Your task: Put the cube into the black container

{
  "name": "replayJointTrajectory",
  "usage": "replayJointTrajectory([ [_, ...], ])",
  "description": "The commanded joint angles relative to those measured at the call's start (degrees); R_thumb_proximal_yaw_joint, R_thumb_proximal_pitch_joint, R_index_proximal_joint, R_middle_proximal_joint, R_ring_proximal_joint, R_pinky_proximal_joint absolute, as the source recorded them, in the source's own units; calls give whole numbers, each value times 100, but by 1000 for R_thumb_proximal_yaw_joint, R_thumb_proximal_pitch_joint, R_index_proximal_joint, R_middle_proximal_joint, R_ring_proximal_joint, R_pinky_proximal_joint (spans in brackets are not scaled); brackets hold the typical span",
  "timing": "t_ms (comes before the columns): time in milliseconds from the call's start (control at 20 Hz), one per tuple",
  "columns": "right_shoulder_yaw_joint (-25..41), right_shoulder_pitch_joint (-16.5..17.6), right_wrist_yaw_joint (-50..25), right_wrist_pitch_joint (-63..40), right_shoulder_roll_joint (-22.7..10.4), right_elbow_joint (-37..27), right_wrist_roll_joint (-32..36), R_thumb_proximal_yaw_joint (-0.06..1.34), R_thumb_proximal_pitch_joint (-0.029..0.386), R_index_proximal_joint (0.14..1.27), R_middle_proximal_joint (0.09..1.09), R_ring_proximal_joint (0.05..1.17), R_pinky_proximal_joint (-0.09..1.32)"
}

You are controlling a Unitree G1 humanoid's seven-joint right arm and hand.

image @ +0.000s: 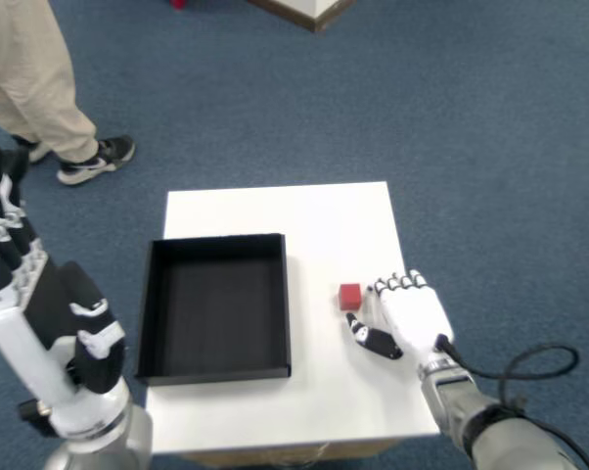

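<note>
At the far left, the left hand (pixel 40 323) stands raised off the table's edge, fingers up, taking no part. Next comes the container (pixel 215 305), an empty black tray on the left half of the white table (pixel 304 211). The red cube (pixel 350 295) sits on the bare tabletop at about three o'clock from the tray, well clear of its wall. Just beside the cube, at its four o'clock, lies the right hand (pixel 404 315), palm down, fingers apart and holding nothing; the dark thumb (pixel 370 335) reaches out below the cube without touching it.

The step in hand looks to be the grasp. To do it well, the right hand should shift toward ten o'clock so the cube falls between thumb and fingertips, then close on opposite faces rather than a corner, since so small a block may squirt out sideways. A push from the fingertips before the thumb is set could slide it toward nine o'clock. Once pinched, it should lift above the tray's wall before crossing to nine o'clock.

Hard to make out: whether the fingertips rest on the table or hover. The palm side is hidden. The right forearm is cut off at the lower edge, and a person's legs (pixel 25 73) are cropped at eleven o'clock.
</note>
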Motion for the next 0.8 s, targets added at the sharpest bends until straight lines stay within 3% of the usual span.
replayJointTrajectory([
  [50,2,-292,-136,54,-51,97,-27,236,132,386,254,204,27],
  [800,109,-326,-524,82,122,102,-145,249,138,403,261,215,63],
])
